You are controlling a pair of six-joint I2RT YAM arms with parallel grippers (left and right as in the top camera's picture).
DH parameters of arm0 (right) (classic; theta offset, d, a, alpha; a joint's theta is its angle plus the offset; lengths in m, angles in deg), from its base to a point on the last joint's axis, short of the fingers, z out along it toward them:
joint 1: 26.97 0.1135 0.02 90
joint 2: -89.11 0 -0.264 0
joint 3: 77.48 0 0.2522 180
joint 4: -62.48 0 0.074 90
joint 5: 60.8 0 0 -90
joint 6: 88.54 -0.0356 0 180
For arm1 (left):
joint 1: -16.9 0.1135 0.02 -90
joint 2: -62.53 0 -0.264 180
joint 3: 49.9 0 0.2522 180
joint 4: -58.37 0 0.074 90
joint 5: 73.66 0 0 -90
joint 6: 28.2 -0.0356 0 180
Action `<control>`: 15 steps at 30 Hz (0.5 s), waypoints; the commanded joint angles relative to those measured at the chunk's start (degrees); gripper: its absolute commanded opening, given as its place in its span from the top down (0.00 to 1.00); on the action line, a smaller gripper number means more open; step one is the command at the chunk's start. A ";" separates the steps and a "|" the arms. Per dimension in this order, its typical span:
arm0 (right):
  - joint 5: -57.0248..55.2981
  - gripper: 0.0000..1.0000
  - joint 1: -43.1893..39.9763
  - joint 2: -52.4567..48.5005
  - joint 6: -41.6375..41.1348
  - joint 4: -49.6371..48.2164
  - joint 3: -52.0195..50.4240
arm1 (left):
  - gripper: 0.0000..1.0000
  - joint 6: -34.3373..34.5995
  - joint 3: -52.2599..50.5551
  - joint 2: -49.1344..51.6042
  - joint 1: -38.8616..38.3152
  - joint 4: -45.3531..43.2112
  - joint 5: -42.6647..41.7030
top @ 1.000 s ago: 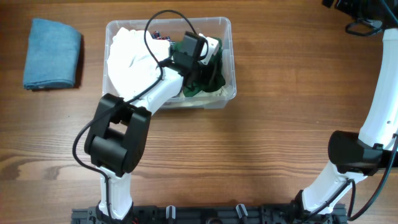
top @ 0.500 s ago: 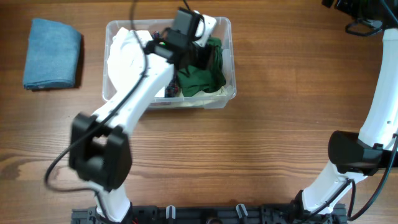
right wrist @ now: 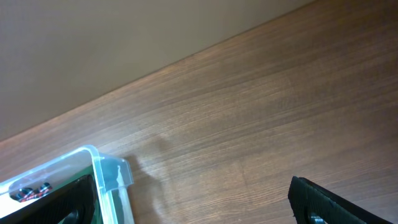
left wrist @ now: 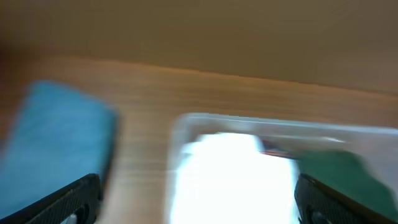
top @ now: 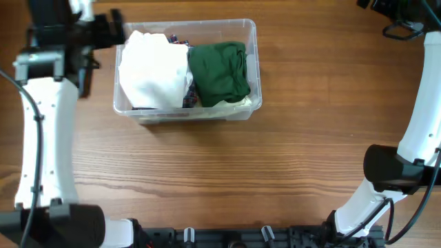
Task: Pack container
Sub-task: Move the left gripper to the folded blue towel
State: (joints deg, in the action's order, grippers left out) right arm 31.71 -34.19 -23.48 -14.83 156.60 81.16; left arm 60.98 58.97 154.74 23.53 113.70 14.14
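Note:
The clear container (top: 256, 62) stands at the back middle of the table. Inside it, a white cloth (top: 155, 69) fills the left half and a folded dark green cloth (top: 219, 70) the right half. My left gripper (left wrist: 202, 208) is open and holds nothing. It hangs high to the left of the container (left wrist: 280, 129), whose image in the left wrist view is blurred. My right gripper (right wrist: 199, 208) is also open with nothing between its fingers, off to the container's far right. One corner of the container (right wrist: 107, 174) shows in the right wrist view.
A folded blue cloth (left wrist: 59, 146) lies on the table left of the container. My left arm (top: 48, 117) covers it in the overhead view. My right arm (top: 420, 117) runs along the table's right edge. Bare wood stretches in front of the container.
My left gripper opened and let go of the green cloth inside the container. The arm then swung up and left, out of the container. The right arm has not moved.

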 commanded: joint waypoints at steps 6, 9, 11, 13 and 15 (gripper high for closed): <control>-0.63 0.00 0.13 -0.17 -0.37 -0.07 -0.13 | 0.00 -1.84 0.59 13.14 5.07 -2.01 22.82; -0.63 0.00 0.13 -0.17 -0.37 -0.07 -0.13 | 0.00 -8.50 0.59 18.95 5.16 -2.51 22.86; -0.63 0.00 0.13 -0.17 -0.39 -0.07 -0.13 | 0.00 -10.69 0.59 22.43 5.16 -2.78 23.34; -0.63 0.00 0.13 -0.17 -0.39 -0.07 -0.13 | 0.00 -10.84 0.59 25.66 5.18 -3.30 24.72; -0.63 0.00 0.13 -0.17 -0.39 -0.07 -0.13 | 0.00 -11.02 0.59 28.02 5.18 -4.02 25.99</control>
State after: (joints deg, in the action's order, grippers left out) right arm 31.71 -34.19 -23.48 -14.83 156.58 81.16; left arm 52.66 58.97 179.28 28.45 110.50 36.72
